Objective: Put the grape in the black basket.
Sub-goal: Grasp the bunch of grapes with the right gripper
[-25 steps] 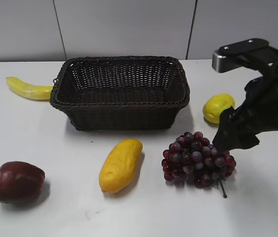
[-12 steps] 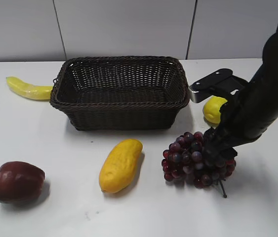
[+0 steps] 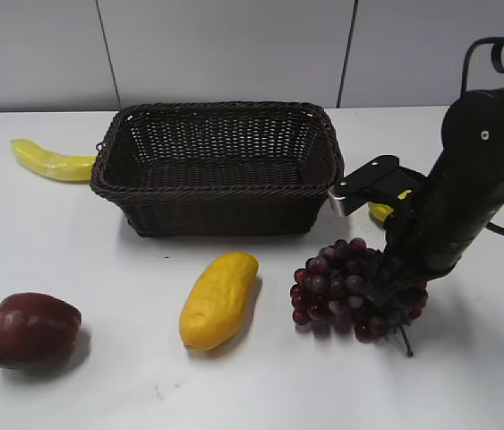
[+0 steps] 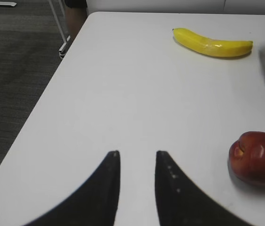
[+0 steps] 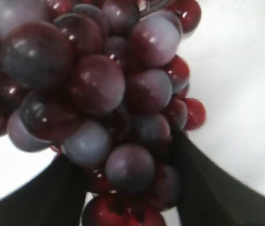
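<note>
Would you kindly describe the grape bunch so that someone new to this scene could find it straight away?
Start at the black basket at the back middle of the white table. In front of its right corner lies the grape, with the right gripper down on its right side. It is the only cluster of small dark red-purple balls; the apple is one smooth fruit, the others yellow.

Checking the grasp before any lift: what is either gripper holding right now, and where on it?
The right gripper straddles the bunch of dark red-purple grapes with a finger on each side; a firm hold cannot be told. The left gripper holds nothing.
</note>
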Robot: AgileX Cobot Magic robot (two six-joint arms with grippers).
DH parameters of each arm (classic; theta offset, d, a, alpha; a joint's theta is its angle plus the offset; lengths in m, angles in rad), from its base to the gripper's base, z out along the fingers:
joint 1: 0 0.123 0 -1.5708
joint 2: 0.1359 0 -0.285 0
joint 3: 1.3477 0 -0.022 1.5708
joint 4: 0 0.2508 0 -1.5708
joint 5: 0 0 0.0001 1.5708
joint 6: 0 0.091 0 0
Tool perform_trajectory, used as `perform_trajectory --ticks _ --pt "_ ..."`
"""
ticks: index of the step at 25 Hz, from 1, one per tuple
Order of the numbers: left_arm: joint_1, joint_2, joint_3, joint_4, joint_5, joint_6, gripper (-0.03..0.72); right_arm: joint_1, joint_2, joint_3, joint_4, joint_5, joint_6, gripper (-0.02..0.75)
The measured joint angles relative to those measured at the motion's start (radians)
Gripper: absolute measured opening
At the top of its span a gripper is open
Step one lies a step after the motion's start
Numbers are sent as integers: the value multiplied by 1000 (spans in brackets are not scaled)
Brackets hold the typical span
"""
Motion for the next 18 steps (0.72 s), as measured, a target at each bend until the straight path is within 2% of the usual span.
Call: perform_trajectory --ticks 2,9,18 --pt "0 0 0 0 0 0 229 0 0 -3 2 2 -1 263" --pt "0 0 0 0 0 0 229 0 -33 -5 29 63 -1 260" --pt "0 0 0 0 0 0 229 0 -239 -5 33 205 -1 257"
